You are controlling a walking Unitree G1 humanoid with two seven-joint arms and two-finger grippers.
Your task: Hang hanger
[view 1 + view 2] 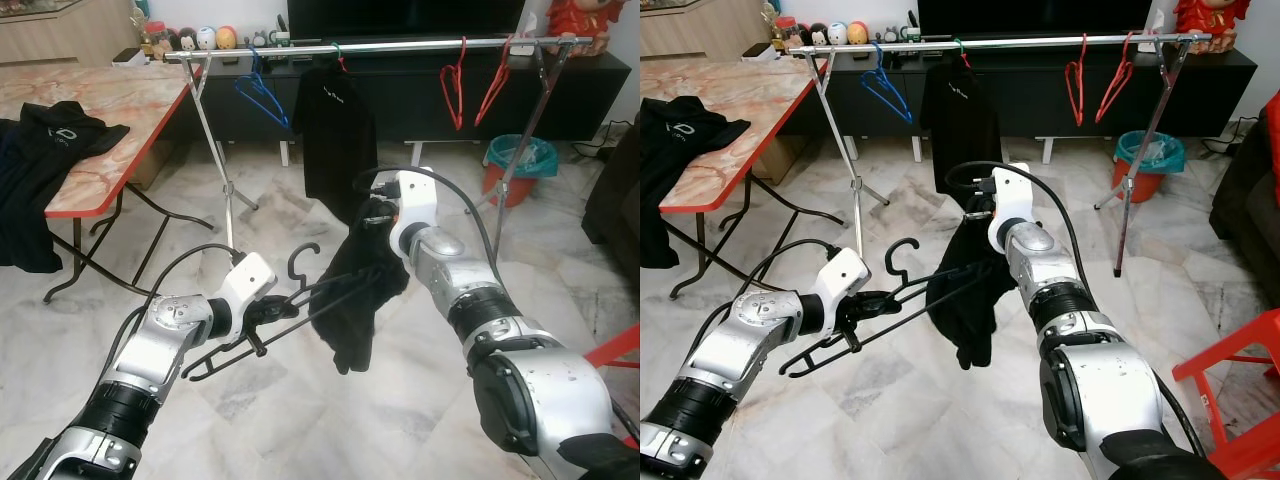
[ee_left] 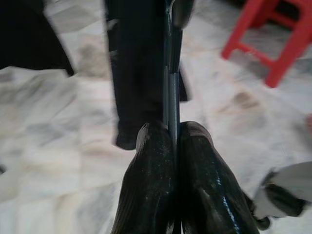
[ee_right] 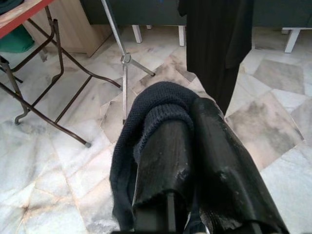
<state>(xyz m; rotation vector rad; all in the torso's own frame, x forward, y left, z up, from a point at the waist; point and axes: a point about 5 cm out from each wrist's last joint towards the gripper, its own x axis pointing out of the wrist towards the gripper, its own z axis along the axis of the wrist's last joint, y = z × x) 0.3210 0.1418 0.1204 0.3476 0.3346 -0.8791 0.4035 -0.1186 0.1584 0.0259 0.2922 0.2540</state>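
Observation:
My left gripper [image 1: 268, 308] is shut on the upper bar of a black plastic hanger [image 1: 300, 265], held low over the floor with its hook pointing up. In the left wrist view the fingers [image 2: 151, 180] pinch the thin hanger bar [image 2: 171, 92]. My right gripper [image 1: 377, 222] is shut on the top of a black garment [image 1: 355, 300], which droops behind the hanger's far end. In the right wrist view dark knit cloth [image 3: 151, 109] wraps over one finger [image 3: 214, 146]. The silver clothes rail [image 1: 400, 47] stands beyond, with a black shirt [image 1: 335, 130] hanging on it.
A blue hanger [image 1: 262, 100] and two red hangers [image 1: 455, 85] hang on the rail. A marble-top table [image 1: 120, 105] with black clothing [image 1: 40, 150] stands at the left. A teal bin [image 1: 520, 165] is by the rail's right leg and a red stool [image 1: 1230, 390] at the near right.

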